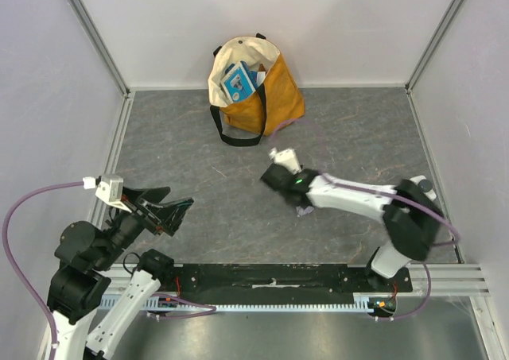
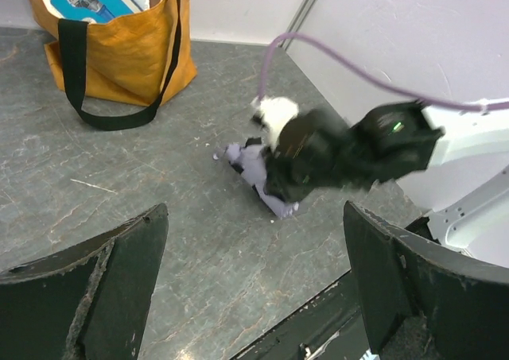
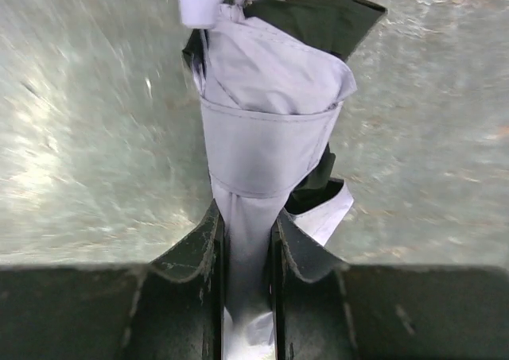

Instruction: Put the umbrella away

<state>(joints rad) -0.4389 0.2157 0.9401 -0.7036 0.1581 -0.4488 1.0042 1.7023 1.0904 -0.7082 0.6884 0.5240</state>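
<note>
Where my right gripper (image 3: 248,233) meets the umbrella (image 3: 270,137), its two dark fingers (image 3: 195,249) stand narrow, pinched on a thin neck of pale lavender-white fabric that runs up between them. Past the grip, the fabric widens into a loose folded bundle. A flat band of the same cloth crosses it like a cuff, with a rounded puff of canopy bulging above the band. Black material shows behind the bundle at its far end and again at its right side, beside a small lavender flap. A pale piece at the far tip is too blurred to name.

Left wrist view: the umbrella (image 2: 280,205) shows as a crumpled lavender strip under the right gripper (image 2: 278,189), low over the grey table (image 2: 119,193). I cannot tell whether it rests on the surface or hangs just above it.

Top view: only a scrap of the umbrella (image 1: 305,211) shows beneath the right arm, near the middle of the table (image 1: 199,177), well apart from the tote (image 1: 270,102) at the far wall. A blue box (image 1: 238,80) lies in the tote's mouth.

My left gripper (image 1: 171,203) holds nothing. It sits at the near left, its jaws spread wide.
</note>
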